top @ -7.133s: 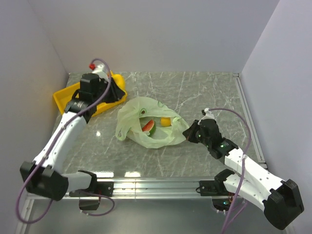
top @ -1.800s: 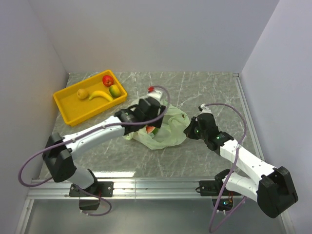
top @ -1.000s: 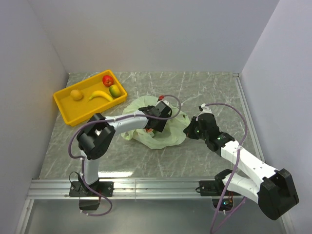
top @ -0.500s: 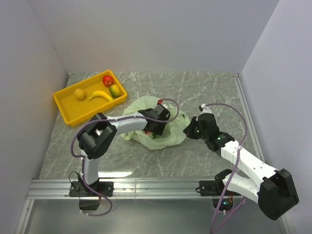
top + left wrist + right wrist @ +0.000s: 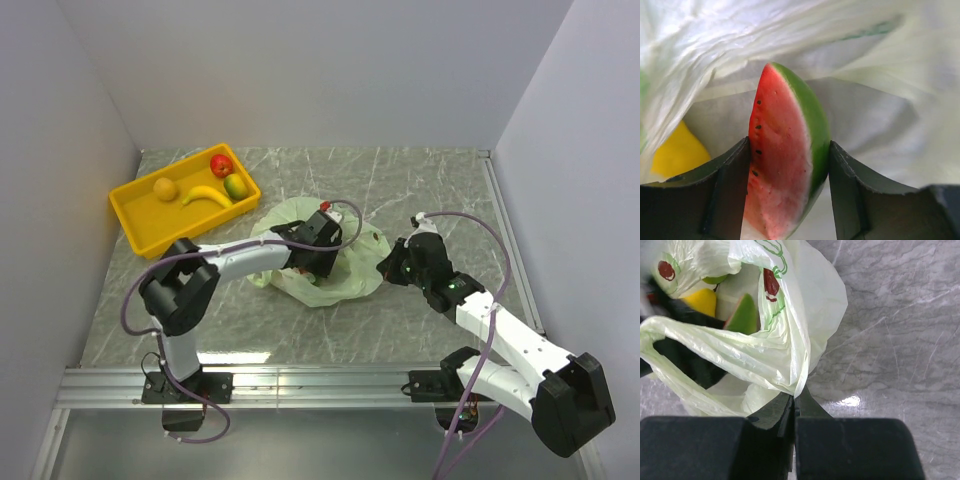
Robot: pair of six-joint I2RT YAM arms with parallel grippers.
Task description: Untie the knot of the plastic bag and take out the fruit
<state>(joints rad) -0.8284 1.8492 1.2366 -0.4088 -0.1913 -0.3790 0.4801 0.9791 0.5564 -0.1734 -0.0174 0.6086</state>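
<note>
The pale green plastic bag [image 5: 352, 278] lies open mid-table; no tied knot shows. My left gripper [image 5: 312, 262] is down inside its mouth. In the left wrist view its jaws press both sides of the red watermelon slice [image 5: 785, 170], with bag film [image 5: 865, 115] behind and a yellow fruit [image 5: 675, 155] at left. My right gripper [image 5: 385, 267] is at the bag's right edge, shut [image 5: 796, 397] on a pinch of the bag [image 5: 785, 340]. The right wrist view shows the slice's green rind [image 5: 744, 315], a yellow fruit [image 5: 701, 300] and a green fruit [image 5: 715, 279] inside the bag.
A yellow tray [image 5: 135, 225] at the back left holds a red apple [image 5: 221, 165], a green-red mango [image 5: 236, 186], a banana [image 5: 203, 194] and a small orange fruit [image 5: 164, 190]. White walls close in the left, back and right of the marble table.
My left arm has left the tray, where fruit now lies, swung right and reached into the bag, closing round the watermelon slice. My right gripper has kept its hold on the bag edge.
</note>
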